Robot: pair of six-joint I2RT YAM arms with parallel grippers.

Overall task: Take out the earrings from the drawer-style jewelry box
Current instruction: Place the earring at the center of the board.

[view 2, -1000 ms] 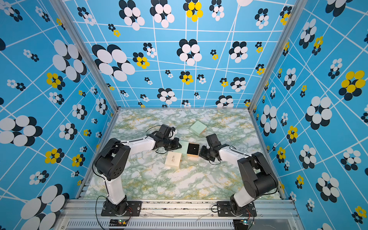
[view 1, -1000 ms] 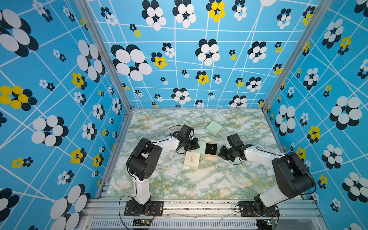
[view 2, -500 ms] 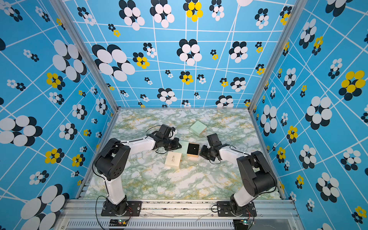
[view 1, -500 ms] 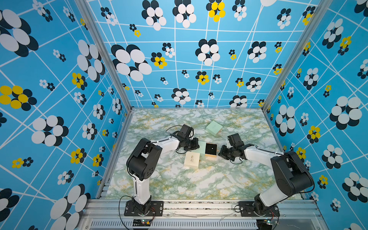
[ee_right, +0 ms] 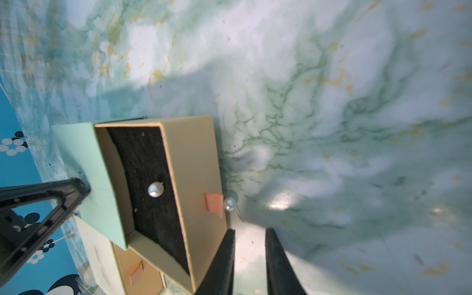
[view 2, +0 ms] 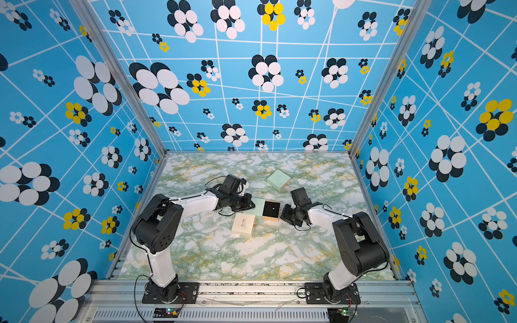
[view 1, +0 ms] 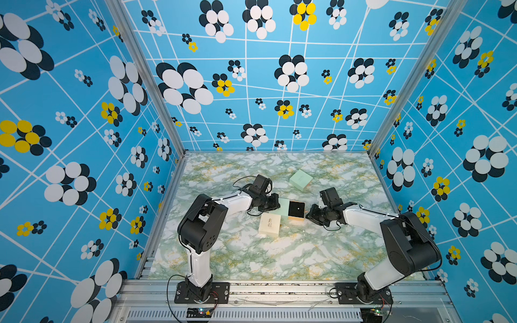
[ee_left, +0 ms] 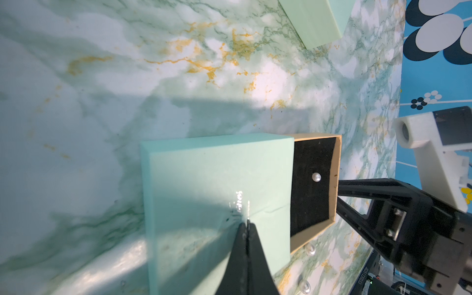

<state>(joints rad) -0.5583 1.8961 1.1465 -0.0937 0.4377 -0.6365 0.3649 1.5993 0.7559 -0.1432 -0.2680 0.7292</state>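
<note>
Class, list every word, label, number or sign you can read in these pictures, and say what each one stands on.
No text here reads whole.
Silver foil lettering on the mint sleeve: broken by glare, unreadable.
Script line on the cream box: too small to read.
White printed code on a black robot part: sideways and blurred, unreadable.

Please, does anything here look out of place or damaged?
Pearl earrings lie loose on the marble table, one just outside the open drawer by its pink tab; another earring sits inside on the black lining. The mint sleeve looks creased under the shut left gripper.
</note>
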